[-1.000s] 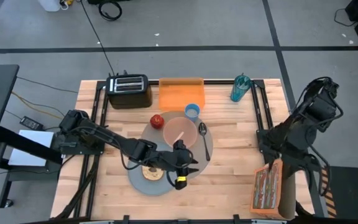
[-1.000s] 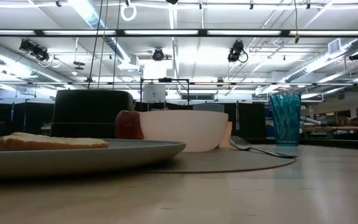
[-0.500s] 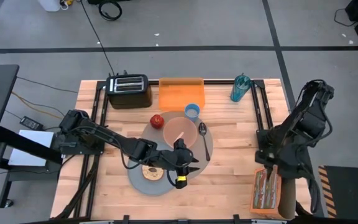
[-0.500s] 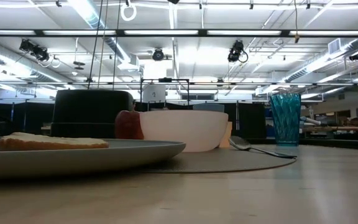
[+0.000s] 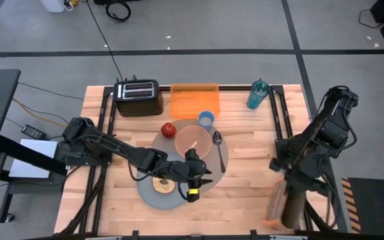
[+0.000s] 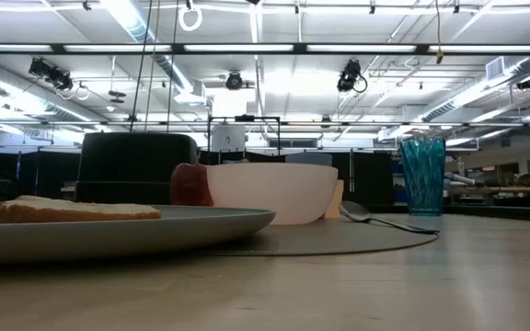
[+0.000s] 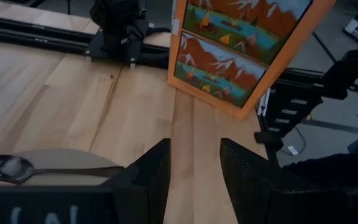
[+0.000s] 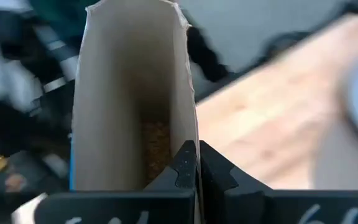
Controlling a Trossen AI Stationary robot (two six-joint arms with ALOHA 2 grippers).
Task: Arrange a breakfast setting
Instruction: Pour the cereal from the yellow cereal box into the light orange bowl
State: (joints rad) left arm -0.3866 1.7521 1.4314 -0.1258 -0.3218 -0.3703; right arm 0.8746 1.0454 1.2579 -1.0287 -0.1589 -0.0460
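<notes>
High view: right pincer [image 5: 292, 200] is pinching the open cereal box [image 5: 287, 203] wall at the desk [image 5: 245, 167] edge, well apart from the grey mat [image 5: 222, 157]; left pincer [image 5: 193, 193] is hanging spread beside the bagel plate [image 5: 149, 193].

Two dark fingers [image 7: 154, 180] stick up at the bottom, apart. A spoon [image 7: 36, 169] lies on a grey mat [image 7: 61, 158] at lower left. A picture box [image 7: 241, 50] stands at the top.

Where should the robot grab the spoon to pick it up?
By the thin handle, I'd say, coming straight down from above. The spoon lies flat on the grey mat right beside the pink bowl, so its handle end, pointing away from the bowl, has the most room for fingers.
</notes>
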